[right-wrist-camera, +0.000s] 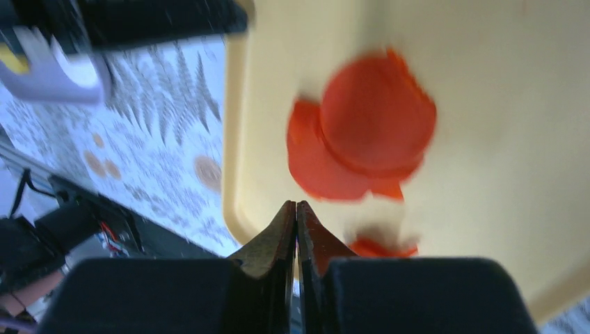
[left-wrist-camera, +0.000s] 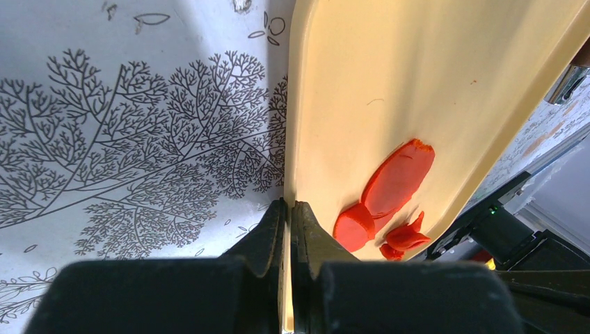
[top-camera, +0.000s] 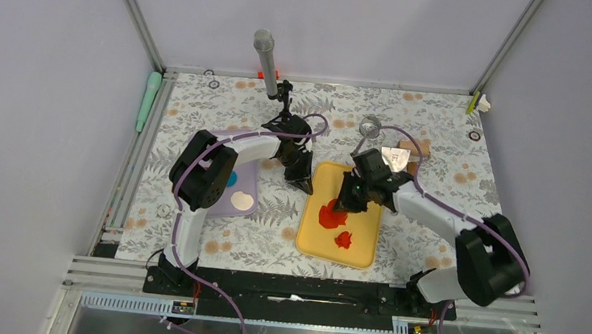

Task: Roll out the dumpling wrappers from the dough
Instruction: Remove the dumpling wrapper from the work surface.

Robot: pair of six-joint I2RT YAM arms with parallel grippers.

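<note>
Floral-print bench (top-camera: 270,237), with the yellow tray (top-camera: 358,249) in the middle as reference.

Nearest, by the tray's near edge: small ragged red clay scraps (top-camera: 343,239), lying on the tray floor, apart from the discs.

Just beyond the scraps, left of the tray's centre: the dumpling wrappers (top-camera: 332,215). These are two thin red discs that overlap and lie flat on the tray floor, with slightly torn edges. The right wrist view is blurred, so finer detail is unclear.

Right gripper (right-wrist-camera: 296,203): over the tray, tips close to the wrappers. Its jaws are pressed together with nothing between them. Contact with the clay: cannot tell.

Left gripper (left-wrist-camera: 289,203): at the tray's left rim, toward the far corner. It is clamped onto the rim, and the yellow edge runs between the fingers.

Left of the tray: a purple mat (top-camera: 253,181) with a cream disc (top-camera: 243,202) on it, and a blue disc (top-camera: 232,179) partly hidden by the left arm.

Beyond the tray's far right corner: a metal scraper (top-camera: 395,157), then a round, shiny object.

Far left of the tray, off the print at the frame rail: a green tool (top-camera: 148,99).

Farthest, beyond the tray's far left corner: a grey cylinder (top-camera: 264,51) tilted on a black stand.
</note>
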